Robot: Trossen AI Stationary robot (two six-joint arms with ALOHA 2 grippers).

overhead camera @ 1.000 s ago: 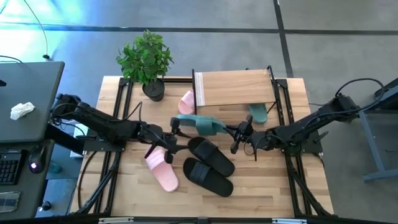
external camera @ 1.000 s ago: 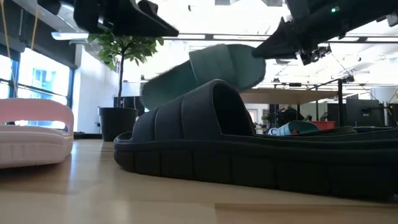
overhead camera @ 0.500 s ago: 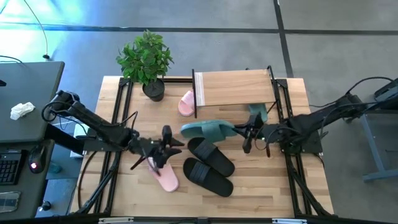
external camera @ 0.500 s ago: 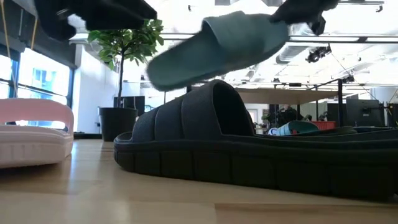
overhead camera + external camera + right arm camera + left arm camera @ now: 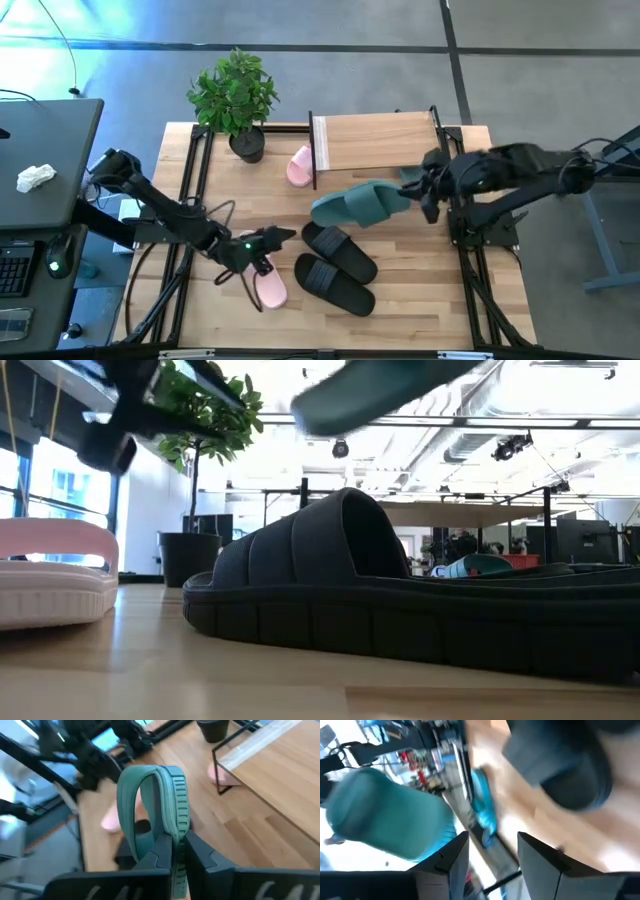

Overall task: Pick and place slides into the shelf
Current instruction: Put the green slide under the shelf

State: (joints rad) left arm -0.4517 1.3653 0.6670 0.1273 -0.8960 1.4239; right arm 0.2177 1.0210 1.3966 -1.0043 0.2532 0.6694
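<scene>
We see a light wooden bench (image 5: 400, 290) carrying a potted green plant (image 5: 236, 100), a small wooden shelf on thin black legs (image 5: 375, 143), two black slides (image 5: 338, 265), two pale pink slides (image 5: 264, 283), and one teal slide (image 5: 414, 181) under the shelf.

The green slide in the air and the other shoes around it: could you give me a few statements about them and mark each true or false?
1. The right pincer is shut on a green slide, held off the table. True.
2. The left pincer is carrying a black slide. False: its fingers stand open and empty above a pink slide.
3. Two black slides lie on the table in front of the shelf. True.
4. The top board of the shelf is full of slides. False: it is bare; another pink slide lies at its left end, on the table.
5. A potted plant stands at the table's back left corner. True.
</scene>
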